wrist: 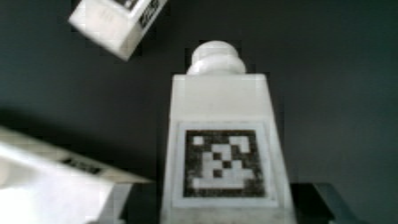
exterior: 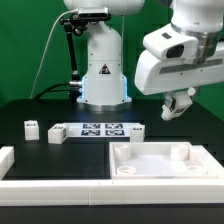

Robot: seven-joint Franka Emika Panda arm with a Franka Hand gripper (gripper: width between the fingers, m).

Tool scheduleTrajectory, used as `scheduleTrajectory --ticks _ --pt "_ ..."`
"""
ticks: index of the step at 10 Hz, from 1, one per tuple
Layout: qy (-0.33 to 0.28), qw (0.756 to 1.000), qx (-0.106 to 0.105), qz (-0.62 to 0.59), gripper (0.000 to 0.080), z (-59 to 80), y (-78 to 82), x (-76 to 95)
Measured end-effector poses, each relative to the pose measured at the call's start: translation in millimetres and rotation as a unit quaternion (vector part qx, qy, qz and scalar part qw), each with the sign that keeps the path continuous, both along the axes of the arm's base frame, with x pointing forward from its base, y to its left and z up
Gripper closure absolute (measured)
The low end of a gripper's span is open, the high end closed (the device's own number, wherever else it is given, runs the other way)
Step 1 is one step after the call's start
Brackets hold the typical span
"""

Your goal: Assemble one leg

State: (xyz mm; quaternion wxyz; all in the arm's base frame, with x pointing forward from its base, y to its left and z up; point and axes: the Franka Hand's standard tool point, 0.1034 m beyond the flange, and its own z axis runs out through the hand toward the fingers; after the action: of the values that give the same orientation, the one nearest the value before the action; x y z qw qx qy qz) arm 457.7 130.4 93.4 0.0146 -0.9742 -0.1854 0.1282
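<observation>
My gripper (exterior: pixel 178 104) hangs in the air at the exterior view's right, above the far right corner of the large white tray-like piece (exterior: pixel 160 160). In the wrist view my gripper (wrist: pixel 224 208) is shut on a leg (wrist: pixel 222 120), a white block with a black-and-white tag and a round peg at its far end. The dark fingers (wrist: pixel 310 205) press on both of its sides. Two more legs (exterior: pixel 31 127) (exterior: pixel 57 132) lie on the black table at the exterior view's left. Another, by the marker board's right end, shows in the wrist view (wrist: pixel 121 25).
The marker board (exterior: pixel 100 129) lies in front of the robot base (exterior: pixel 103 75). A white raised border (exterior: pixel 12 160) runs along the left and front of the table. A corner of the tray-like piece shows in the wrist view (wrist: pixel 54 165).
</observation>
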Motion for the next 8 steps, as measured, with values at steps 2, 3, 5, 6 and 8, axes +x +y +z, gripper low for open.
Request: scheduleTrajectory --ticks 2,3,5,6,8 --pt "-0.098 0.995 0.024 -0.006 0.0507 -2.2 -2.5 7.2" --pt "-0.149 0.988 0.04 -0.003 0.0507 -3.7 -4.9 12.9" --pt "-0.179 0.983 0.049 0.003 0.0507 7.1 -5.4 44.1" --pt "-0.186 0.981 0.052 0.002 0.0507 16.2 -0.9 65.1" --pt "-0.195 0.979 0.054 0.001 0.0507 18.9 1.2 76.9"
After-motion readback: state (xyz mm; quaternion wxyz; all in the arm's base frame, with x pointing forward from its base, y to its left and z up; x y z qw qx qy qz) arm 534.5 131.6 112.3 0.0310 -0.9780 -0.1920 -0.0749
